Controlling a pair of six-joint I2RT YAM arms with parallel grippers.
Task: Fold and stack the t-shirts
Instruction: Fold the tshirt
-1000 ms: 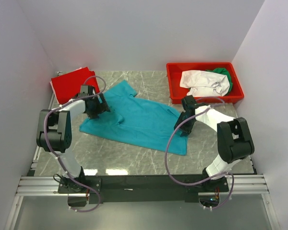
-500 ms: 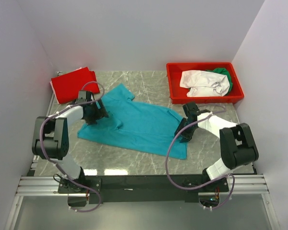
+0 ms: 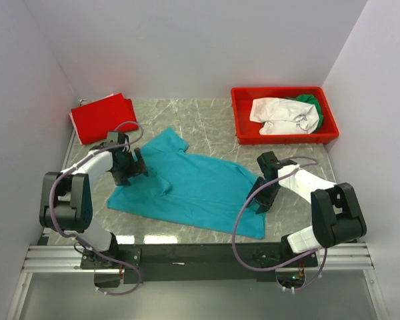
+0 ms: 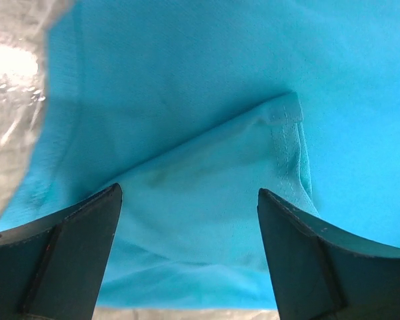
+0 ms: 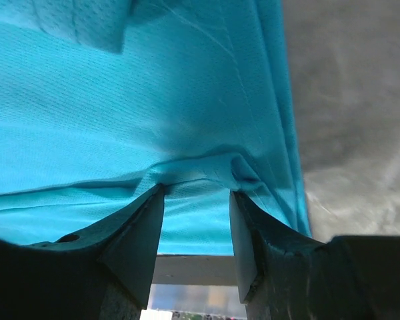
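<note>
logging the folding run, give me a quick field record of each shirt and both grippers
teal t-shirt: spread on the table
red t-shirt: lying flat, far left corner
white t-shirt: crumpled in red bin
green t-shirt: same bin, mostly hidden
left gripper: open over teal cloth
right gripper: open, teal ridge between jaws

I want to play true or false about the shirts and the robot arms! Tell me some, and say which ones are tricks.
1. The teal t-shirt lies spread out on the table. True.
2. The red t-shirt is inside the bin. False: it lies on the table at the far left corner.
3. The left gripper has its jaws wide open over the teal cloth. True.
4. The white t-shirt is neatly folded on the table. False: it lies crumpled in the bin, beside the green t-shirt.
</note>
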